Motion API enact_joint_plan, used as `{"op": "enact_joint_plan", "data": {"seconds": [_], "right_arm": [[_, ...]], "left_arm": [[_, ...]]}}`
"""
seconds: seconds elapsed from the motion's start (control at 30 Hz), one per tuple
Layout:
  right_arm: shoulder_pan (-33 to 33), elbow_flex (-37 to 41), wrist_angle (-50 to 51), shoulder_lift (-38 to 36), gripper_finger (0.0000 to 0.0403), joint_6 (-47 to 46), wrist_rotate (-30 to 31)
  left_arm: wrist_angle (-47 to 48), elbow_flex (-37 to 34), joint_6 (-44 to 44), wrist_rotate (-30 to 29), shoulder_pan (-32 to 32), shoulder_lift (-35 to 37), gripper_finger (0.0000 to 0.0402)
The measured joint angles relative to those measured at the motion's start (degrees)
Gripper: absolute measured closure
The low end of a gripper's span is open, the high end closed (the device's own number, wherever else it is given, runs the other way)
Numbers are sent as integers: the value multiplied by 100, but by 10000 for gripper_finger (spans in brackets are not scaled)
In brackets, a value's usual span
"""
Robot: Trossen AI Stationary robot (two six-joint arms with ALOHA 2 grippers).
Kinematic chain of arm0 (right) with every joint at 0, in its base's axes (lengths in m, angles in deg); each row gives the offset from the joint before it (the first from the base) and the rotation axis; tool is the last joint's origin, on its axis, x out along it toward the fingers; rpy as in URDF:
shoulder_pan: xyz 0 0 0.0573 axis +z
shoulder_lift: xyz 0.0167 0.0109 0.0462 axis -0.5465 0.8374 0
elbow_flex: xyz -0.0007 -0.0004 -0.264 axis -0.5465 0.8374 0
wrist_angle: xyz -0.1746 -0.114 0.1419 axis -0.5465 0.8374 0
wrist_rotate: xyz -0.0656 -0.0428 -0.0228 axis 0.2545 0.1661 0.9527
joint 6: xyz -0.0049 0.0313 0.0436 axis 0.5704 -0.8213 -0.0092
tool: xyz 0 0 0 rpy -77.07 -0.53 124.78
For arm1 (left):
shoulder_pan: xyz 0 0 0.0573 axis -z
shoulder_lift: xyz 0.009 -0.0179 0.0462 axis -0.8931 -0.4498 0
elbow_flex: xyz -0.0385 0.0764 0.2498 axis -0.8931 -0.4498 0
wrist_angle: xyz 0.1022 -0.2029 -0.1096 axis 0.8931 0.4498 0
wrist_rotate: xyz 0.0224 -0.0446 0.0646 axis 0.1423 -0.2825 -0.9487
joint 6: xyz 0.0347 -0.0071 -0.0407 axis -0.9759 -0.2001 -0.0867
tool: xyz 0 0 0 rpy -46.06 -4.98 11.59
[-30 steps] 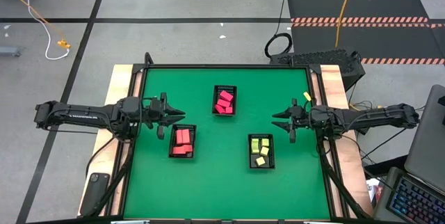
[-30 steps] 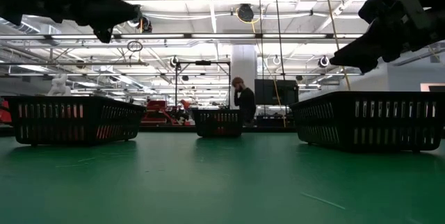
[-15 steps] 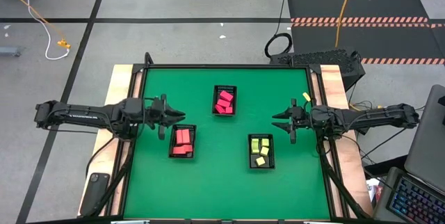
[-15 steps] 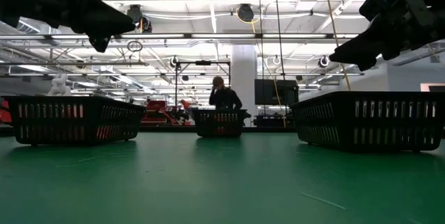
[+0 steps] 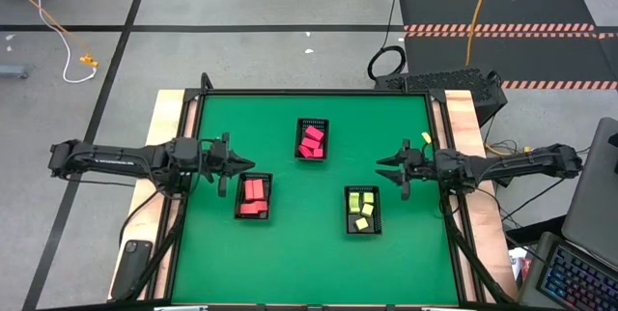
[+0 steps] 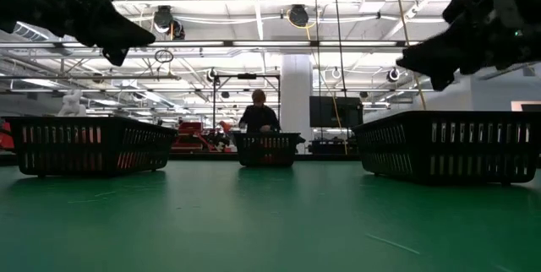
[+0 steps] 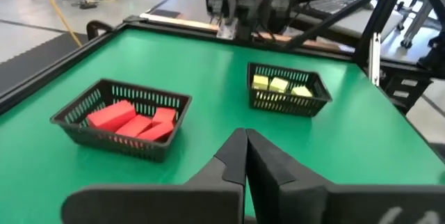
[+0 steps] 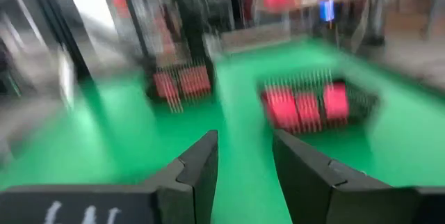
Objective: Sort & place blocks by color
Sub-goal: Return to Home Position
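Left end effector (image 5: 241,163), clenched empty, has drawn back slightly; right end effector (image 5: 386,170) seems parted, barely moved.

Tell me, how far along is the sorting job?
Done: pink-red blocks lie in the top bin, red-orange blocks in the bottom-left bin, yellow blocks in the bottom-right bin. In hand: nothing; left gripper shut, right gripper open, both empty. Remaining: probably only returning home.
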Motion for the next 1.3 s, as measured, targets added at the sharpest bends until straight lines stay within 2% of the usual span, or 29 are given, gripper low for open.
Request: {"op": "enact_joint_plan", "data": {"seconds": [0.03, 0.33, 0.5, 0.67, 0.8, 0.93, 1.17, 1.3], "right_arm": [[-2, 61, -321, -2, 273, -6, 0], [-4, 59, -181, -52, 273, 24, -8], [-4, 64, -141, -46, 273, 33, -24], [-2, 70, -148, -48, 273, 42, -25], [-2, 75, -147, -48, 273, 44, -28], [-2, 75, -150, -48, 273, -28, -28], [-2, 79, -147, -48, 273, 58, -31], [-2, 79, -145, -46, 273, 127, -31]], "left_arm": [[126, 0, -11, -4, 0, 85, 396], [626, -222, 46, -72, 0, 1148, 394], [405, -885, 285, -59, 0, 1909, 398], [-73, -1490, 270, 287, 0, 2645, 393], [-165, -1506, -70, 523, 7, 3101, 399], [-345, -1504, -209, 775, 7, 3064, 392], [152, -1504, -274, 780, -5, 3073, 399], [135, -1502, -335, 787, -7, 3028, 389]]}}
